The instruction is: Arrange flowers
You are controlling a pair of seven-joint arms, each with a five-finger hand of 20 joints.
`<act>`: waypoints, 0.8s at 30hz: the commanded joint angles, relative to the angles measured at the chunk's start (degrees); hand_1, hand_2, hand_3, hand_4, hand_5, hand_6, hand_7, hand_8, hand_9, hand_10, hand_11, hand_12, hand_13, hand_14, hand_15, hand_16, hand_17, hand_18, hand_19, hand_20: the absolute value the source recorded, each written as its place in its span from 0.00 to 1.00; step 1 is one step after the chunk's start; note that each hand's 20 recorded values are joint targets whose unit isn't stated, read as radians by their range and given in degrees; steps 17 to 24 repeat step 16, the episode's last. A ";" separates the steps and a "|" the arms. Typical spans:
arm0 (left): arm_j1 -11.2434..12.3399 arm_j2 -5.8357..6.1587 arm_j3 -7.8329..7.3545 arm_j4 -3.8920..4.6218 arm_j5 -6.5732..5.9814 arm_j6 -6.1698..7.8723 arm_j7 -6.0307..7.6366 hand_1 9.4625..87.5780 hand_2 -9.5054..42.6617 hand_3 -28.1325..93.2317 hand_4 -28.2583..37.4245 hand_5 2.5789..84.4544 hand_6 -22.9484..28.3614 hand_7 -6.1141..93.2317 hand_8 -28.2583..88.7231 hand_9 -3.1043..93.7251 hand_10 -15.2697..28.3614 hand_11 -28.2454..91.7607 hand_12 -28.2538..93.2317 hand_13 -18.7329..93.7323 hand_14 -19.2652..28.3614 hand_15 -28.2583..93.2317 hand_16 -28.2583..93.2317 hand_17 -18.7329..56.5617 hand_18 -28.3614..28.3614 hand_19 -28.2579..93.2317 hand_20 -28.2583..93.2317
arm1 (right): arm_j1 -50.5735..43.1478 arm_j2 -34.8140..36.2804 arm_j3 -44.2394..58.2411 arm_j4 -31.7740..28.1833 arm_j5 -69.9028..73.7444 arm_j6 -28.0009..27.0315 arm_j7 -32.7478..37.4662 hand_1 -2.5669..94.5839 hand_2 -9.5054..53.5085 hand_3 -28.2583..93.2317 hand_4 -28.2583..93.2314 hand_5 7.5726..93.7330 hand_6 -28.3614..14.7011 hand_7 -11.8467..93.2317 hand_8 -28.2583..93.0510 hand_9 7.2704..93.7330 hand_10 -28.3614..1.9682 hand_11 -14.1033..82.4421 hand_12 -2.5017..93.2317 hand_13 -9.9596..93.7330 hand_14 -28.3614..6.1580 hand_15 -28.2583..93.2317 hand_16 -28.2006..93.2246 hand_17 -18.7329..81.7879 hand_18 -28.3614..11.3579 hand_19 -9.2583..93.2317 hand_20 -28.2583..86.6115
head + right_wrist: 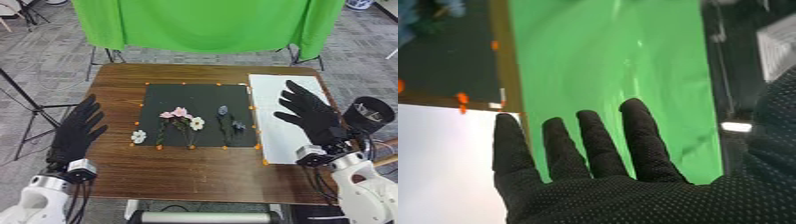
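Pink flowers point(180, 112) pointed far, stems toward the mat's point(235, 95) near edge; left hand point(69, 134) and right hand point(316, 119) straight-fingered, empty.

Floor: grey mottled carpet tiles point(58, 55), seams visible. Brown wooden table point(204, 172) in the middle of the head view, grain running across, soft sheen on top. Bright green smooth backdrop point(209, 22) beyond its far edge, thin black metal legs point(91, 62) near the backdrop's lower corners. Same green fills much of the wrist view, creased, with pale glare streaks; dark area past its edge, one bright white patch point(736, 126) there, can't tell what. Black metal tripod stand point(35, 107) left of the table. Black round bin point(369, 125) by the right side, contents too blurred to tell. Lighting bright, fairly even on the floor
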 commanded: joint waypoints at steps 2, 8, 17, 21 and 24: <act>-2.99 -2.31 3.12 2.01 -1.21 -0.64 1.84 0.17 0.04 0.79 0.00 0.22 0.49 0.23 0.17 0.18 0.56 0.31 0.40 0.25 0.67 0.31 0.30 0.04 0.88 0.53 0.28 | -4.23 -1.33 -0.43 -2.57 -2.97 7.23 -4.59 0.14 0.02 0.89 0.03 0.24 0.59 0.22 0.17 0.24 0.49 0.17 0.29 0.31 0.44 0.27 0.56 0.12 0.09 0.48 0.39; -4.82 -2.73 4.92 2.83 -0.65 -2.36 0.97 0.17 0.05 0.79 0.00 0.23 0.49 0.24 0.16 0.19 0.57 0.32 0.40 0.27 0.67 0.34 0.30 0.06 0.87 0.53 0.29 | -3.85 -2.32 0.10 -2.73 -4.73 4.96 -3.54 0.15 0.02 0.90 0.03 0.24 0.56 0.23 0.16 0.23 0.49 0.18 0.29 0.30 0.44 0.26 0.54 0.13 0.10 0.46 0.39; -4.45 -2.44 5.61 2.99 -1.03 -1.57 1.69 0.18 0.06 0.79 0.00 0.24 0.50 0.24 0.16 0.20 0.57 0.33 0.39 0.27 0.67 0.36 0.29 0.07 0.87 0.54 0.30 | -3.77 -2.60 -0.45 -2.70 -5.48 4.71 -2.09 0.15 0.03 0.90 0.03 0.22 0.53 0.21 0.17 0.22 0.49 0.15 0.27 0.29 0.40 0.21 0.53 0.13 0.10 0.45 0.37; -4.45 -2.44 5.61 2.99 -1.03 -1.57 1.69 0.18 0.06 0.79 0.00 0.24 0.50 0.24 0.16 0.20 0.57 0.33 0.39 0.27 0.67 0.36 0.29 0.07 0.87 0.54 0.30 | -3.77 -2.60 -0.45 -2.70 -5.48 4.71 -2.09 0.15 0.03 0.90 0.03 0.22 0.53 0.21 0.17 0.22 0.49 0.15 0.27 0.29 0.40 0.21 0.53 0.13 0.10 0.45 0.37; -4.45 -2.44 5.61 2.99 -1.03 -1.57 1.69 0.18 0.06 0.79 0.00 0.24 0.50 0.24 0.16 0.20 0.57 0.33 0.39 0.27 0.67 0.36 0.29 0.07 0.87 0.54 0.30 | -3.77 -2.60 -0.45 -2.70 -5.48 4.71 -2.09 0.15 0.03 0.90 0.03 0.22 0.53 0.21 0.17 0.22 0.49 0.15 0.27 0.29 0.40 0.21 0.53 0.13 0.10 0.45 0.37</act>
